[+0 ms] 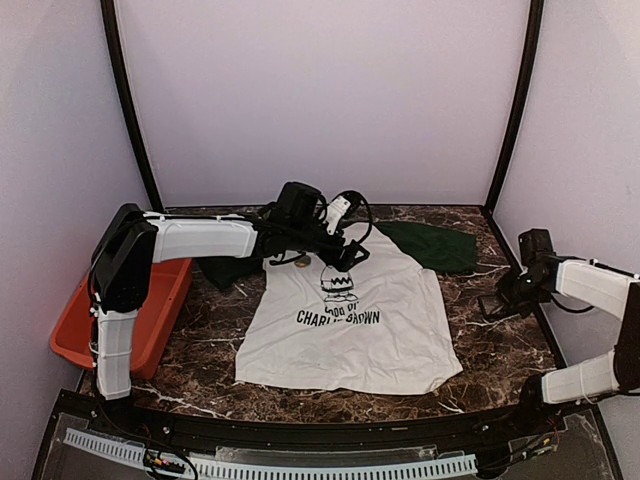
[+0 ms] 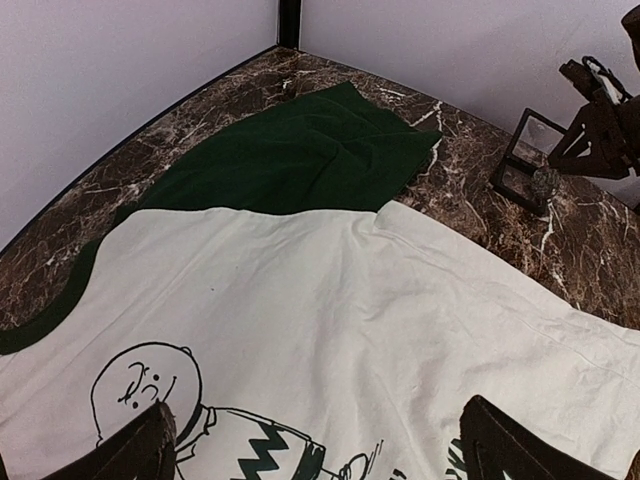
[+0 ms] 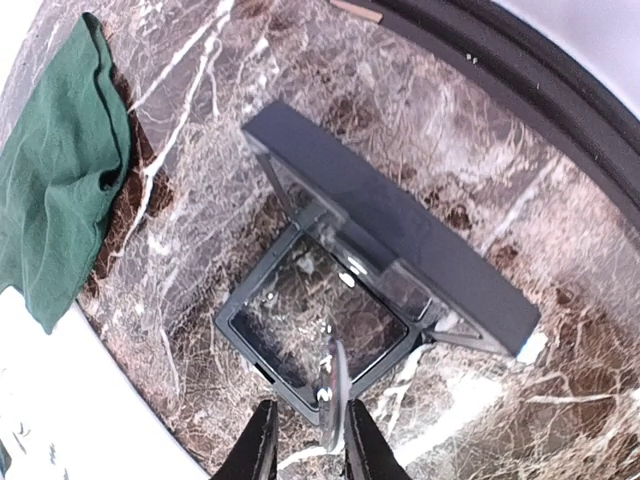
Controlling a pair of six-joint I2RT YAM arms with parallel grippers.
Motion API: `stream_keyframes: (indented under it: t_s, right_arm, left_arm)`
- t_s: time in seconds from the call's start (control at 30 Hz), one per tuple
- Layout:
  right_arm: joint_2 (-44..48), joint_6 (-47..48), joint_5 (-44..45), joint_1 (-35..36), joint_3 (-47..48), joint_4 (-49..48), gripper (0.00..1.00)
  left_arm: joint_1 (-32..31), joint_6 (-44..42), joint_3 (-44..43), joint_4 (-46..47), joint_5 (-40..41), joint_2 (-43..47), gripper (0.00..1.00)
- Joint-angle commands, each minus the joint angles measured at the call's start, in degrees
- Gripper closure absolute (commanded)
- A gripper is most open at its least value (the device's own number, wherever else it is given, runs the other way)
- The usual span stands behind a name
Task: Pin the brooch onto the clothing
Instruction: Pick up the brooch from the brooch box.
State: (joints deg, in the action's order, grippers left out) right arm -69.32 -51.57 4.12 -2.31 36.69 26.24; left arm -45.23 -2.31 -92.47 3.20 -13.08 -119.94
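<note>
Lying flat on the marble table [image 1: 500,340], the T-shirt [image 1: 350,340] is spread print-up. Just right of it, above an open case [image 3: 390,225], the right gripper [image 3: 310,410] is partly open. Over the T-shirt's print, the left gripper [image 2: 318,410] is held wide apart.

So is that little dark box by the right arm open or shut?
Open. The right wrist view shows the dark box with its two halves spread apart at the hinge.
</note>
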Motion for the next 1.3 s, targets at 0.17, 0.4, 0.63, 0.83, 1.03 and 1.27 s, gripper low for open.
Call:
stream_keyframes:
  t_s: [0.17, 0.4, 0.63, 0.83, 1.03, 1.27]
  right_arm:
    - [-5.6, 2.5, -2.0, 0.0, -0.9, -2.4, 0.77]
    - [-7.4, 2.7, -3.5, 0.0, -0.8, -3.5, 0.94]
    - [-5.9, 2.9, -3.9, 0.0, 0.5, -2.7, 1.00]
    - [-0.7, 3.8, -9.0, 1.9, 6.2, 0.0, 1.00]
    - [0.8, 7.6, -13.7, 11.8, 17.4, -1.6, 1.00]
    - [-16.9, 23.5, -8.2, 28.4, 30.7, 1.3, 1.00]
  left_arm:
    - [-0.2, 0.8, 0.9, 0.7, -1.3, 1.6, 0.01]
    - [-0.3, 0.7, 0.9, 0.7, -1.3, 1.6, 0.01]
    - [-0.3, 0.7, 0.8, 0.8, -1.3, 1.4, 0.01]
    - [-0.3, -0.3, 1.0, 1.4, -2.7, 2.0, 0.01]
    - [0.4, -5.5, 5.9, 5.7, -6.1, 6.6, 0.01]
    - [6.8, 5.9, 14.1, 13.3, -12.2, 10.5, 0.01]
